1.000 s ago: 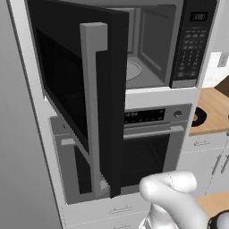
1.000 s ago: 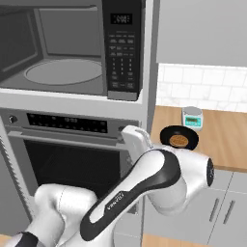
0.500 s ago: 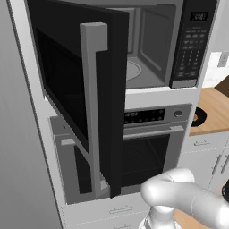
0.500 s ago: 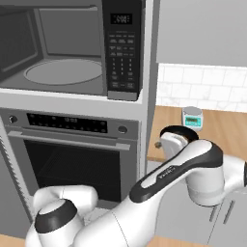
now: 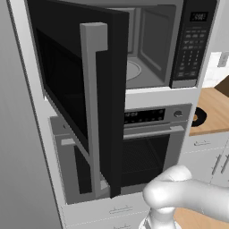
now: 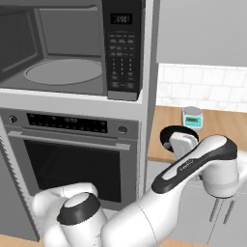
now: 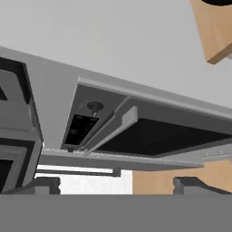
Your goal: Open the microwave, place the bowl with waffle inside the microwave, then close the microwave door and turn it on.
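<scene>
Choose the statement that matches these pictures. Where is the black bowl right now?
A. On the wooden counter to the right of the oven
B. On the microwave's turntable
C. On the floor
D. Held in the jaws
A: the bowl rests on the wooden counter beside the oven, while the microwave stands open with a bare turntable.

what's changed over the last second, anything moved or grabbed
The arm swung to the robot's right, away from the oven and out over the wooden counter toward the bowl. Nothing was grabbed; the claw is open with nothing between its tips. The microwave door stayed wide open, and the bowl stayed on the counter.
</scene>
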